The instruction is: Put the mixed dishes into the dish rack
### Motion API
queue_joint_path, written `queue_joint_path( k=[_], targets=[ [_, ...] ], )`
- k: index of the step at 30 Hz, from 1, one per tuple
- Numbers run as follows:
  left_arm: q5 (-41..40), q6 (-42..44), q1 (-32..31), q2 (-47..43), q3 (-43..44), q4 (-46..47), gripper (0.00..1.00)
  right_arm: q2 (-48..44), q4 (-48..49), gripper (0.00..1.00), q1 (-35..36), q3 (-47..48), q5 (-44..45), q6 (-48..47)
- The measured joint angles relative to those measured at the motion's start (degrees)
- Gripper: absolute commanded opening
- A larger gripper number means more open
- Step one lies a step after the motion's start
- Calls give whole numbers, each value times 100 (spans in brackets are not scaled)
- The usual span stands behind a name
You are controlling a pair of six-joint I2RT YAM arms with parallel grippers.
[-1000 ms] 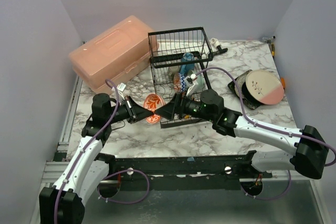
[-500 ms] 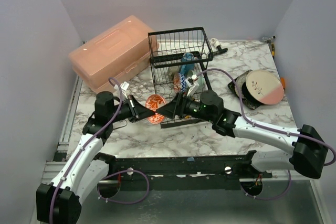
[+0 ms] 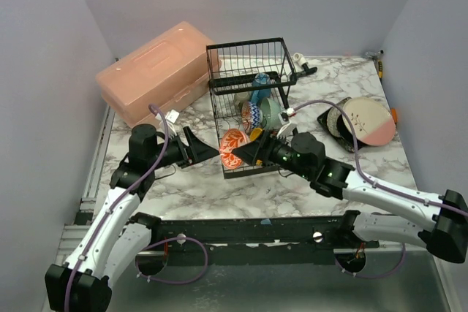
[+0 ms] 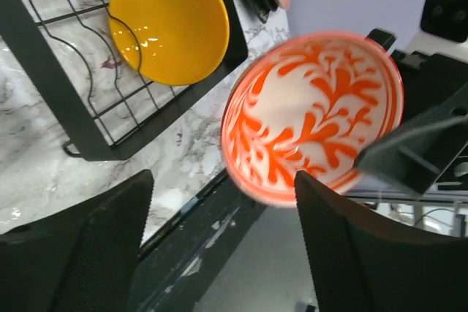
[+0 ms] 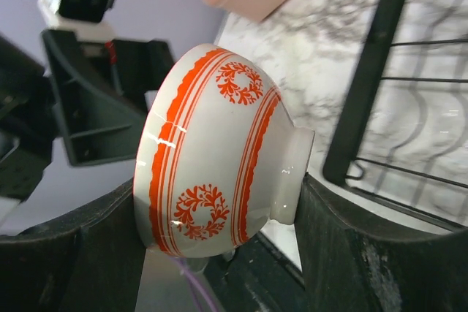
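While the right gripper (image 3: 246,153) pinches the red-patterned bowl (image 3: 232,149) between its two fingers, the bowl lies tipped on its side, its orange-painted inside turned toward the left arm and its foot toward the right arm. It hangs above the middle of the table (image 3: 190,189), nearer the near edge than the far one, just beside the near-left corner of the dish rack (image 3: 252,71); whether bowl and wire touch cannot be told. In the right wrist view one finger presses on the rim side and the other on the foot side. The left gripper (image 3: 203,145) has its fingers spread wide and carries nothing; it points at the bowl from the left edge's side, close to it but apart. Inside the rack's lower level a yellow bowl (image 4: 170,20) leans in the curved slots, with a blue-patterned bowl (image 3: 251,115) and a mint green bowl (image 3: 269,112) behind it toward the far edge. A pink-cream plate (image 3: 368,122) rests on a dark plate (image 3: 330,118) near the right edge. A salmon-pink box (image 3: 153,71) occupies the far-left corner.
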Motion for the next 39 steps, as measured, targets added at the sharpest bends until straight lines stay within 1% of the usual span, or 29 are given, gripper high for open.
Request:
queue_joint_path(
  k=[5, 9, 12, 16, 20, 25, 30, 33, 39],
  targets=[
    [-262, 356, -2, -269, 107, -483, 86, -564, -1156, 0, -2, 83, 1279, -284],
    [-466, 774, -2, -348, 492, -933, 89, -879, -2194, 0, -2, 382, 2345, -621],
    [-640, 1198, -2, -354, 984, -1322, 90, -1001, -2844, 0, -2, 667, 3101, -879],
    [-1016, 1816, -2, -450, 1539, -1759, 90, -986, -3373, 0, -2, 881, 3893, -1281],
    [-1631, 2323, -2, -678, 1786, -2131, 90, -763, -3595, 0, -57, 892, 4317, -1749],
    [-2822, 2583, -11, -1161, 1731, -2492, 91, -258, -3700, 0, -273, 890, 4358, -2258],
    [-3801, 2653, -11, -1650, 1480, -2610, 91, -101, -3576, 0, -730, 844, 3950, -2708],
    [-4094, 2682, -11, -1718, 1327, -2629, 91, -101, -3370, 0, -942, 730, 3672, -2929],
    [-4201, 2776, -11, -1519, 1255, -2568, 91, 164, -3099, 0, -1200, 595, 3045, -3191]
  ],
)
